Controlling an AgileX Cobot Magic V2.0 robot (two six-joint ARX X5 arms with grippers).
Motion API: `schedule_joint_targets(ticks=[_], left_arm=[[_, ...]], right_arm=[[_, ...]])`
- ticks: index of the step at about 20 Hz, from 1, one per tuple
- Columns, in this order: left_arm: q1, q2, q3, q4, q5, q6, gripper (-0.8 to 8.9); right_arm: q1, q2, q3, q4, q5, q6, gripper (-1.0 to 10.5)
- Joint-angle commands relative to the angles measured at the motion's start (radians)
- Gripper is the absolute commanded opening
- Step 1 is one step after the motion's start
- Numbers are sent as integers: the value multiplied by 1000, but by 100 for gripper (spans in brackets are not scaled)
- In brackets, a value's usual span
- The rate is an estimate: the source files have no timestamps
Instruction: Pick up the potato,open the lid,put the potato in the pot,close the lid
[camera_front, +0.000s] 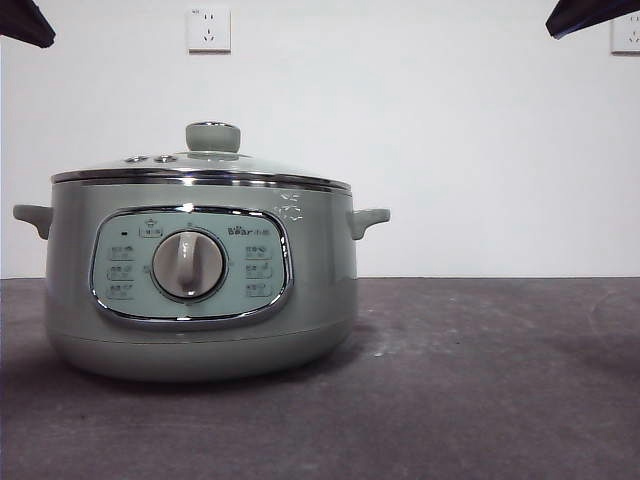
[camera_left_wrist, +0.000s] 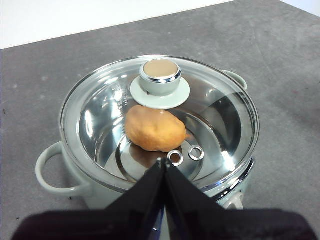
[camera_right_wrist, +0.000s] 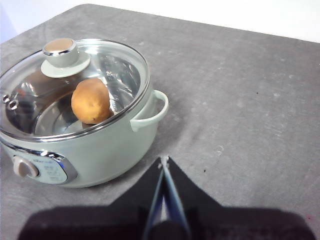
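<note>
Potato (camera_left_wrist: 154, 129): inside the pot, lying on the shiny inner floor, seen through the glass from both of my wrist cameras. Orange-brown, dull skin, roughly oval.
Lid (camera_left_wrist: 160, 120): seated on the pot, chrome rim flush all round. Pale green knob (camera_front: 212, 136) upright at the centre; two small ringed vent holes near the rim on the control-panel side.
Pot (camera_front: 200, 290): stands on the left part of the grey table (camera_front: 480, 380) in the front view, control panel and central dial facing the camera. One side handle (camera_front: 368, 220) sticks out right, the other left.
Left gripper (camera_left_wrist: 164, 161): my jaws are pressed together, nothing between them. It hangs above the pot's near edge, clear of the lid, not touching it.
Right gripper (camera_right_wrist: 163, 159): jaws likewise together, empty. It sits over bare table to the right of the pot, apart from the right-hand handle.
Front view, arms: only two dark tips at the top corners.
Background: white wall with a socket (camera_front: 208, 29) above the pot, and part of a second one at the far right edge.
</note>
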Motion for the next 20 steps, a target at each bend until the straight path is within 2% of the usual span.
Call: schedule_joint_targets(ticks=[1,5,12,15,20], left_arm=[[8,-28,-3,-30,-17,80,-3],[128,-140,-55,-7,11,105,-3],[428,-444,-428,299,157,110,-3],[490,-522,-541,330,163,109,-3],[523,-559,-625,325,163,111,-3]], right_arm=[[0,-1,-7,8,-1,10,-16],[0,-3,-7,8,-1,10,-16],[0,-3,-7,8,-1,10,-16],[0,-3,-7,8,-1,10,-16],[0,-3,-7,8,-1,10,-16]])
